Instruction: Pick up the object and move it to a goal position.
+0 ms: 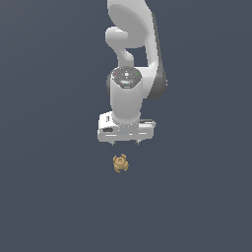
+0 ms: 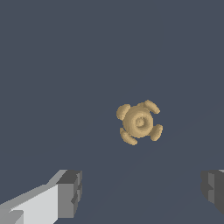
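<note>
Object: the tan-gold object (image 1: 120,163) lies alone on the dark floor, four nubs around a round body, no long axis.
Offset: it sits just below your gripper (image 1: 126,142), slightly to the exterior view's left.
Gripper: jaws spread wide, holding nothing; your fingertips (image 2: 70,193) flank open floor short of the object.

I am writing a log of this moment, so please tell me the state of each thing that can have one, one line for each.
Gripper: open, empty, its fingers spread wide apart.
Tan-gold object: not grasped, apart from the fingers, lying on the dark surface, not picked up yet.
Arm: pointing down, with the gripper close to the object.
</note>
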Robot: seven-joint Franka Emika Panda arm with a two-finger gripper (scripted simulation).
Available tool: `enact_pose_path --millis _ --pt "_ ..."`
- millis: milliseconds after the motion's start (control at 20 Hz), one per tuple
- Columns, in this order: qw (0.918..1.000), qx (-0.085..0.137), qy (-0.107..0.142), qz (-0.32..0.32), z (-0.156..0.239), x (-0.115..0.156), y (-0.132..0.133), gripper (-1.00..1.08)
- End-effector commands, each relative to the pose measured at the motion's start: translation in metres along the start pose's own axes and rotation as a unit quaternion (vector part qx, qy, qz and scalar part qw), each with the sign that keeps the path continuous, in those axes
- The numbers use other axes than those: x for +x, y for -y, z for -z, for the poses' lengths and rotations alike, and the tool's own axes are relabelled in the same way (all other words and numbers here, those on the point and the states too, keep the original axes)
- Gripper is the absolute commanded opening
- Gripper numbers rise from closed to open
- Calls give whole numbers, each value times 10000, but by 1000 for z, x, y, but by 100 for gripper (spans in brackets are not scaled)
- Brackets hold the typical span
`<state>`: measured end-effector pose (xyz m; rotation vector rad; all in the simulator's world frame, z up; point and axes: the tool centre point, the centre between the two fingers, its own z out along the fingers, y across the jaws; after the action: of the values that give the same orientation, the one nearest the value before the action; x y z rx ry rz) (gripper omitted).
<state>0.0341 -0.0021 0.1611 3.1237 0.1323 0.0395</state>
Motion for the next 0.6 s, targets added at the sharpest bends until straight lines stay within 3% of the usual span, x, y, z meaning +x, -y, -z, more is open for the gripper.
enact_pose_path --millis 0,550 --pt "9999 7 24 152 -11 6 -4 100" --pt "9965 75 105 824 -64 29 -22 100"
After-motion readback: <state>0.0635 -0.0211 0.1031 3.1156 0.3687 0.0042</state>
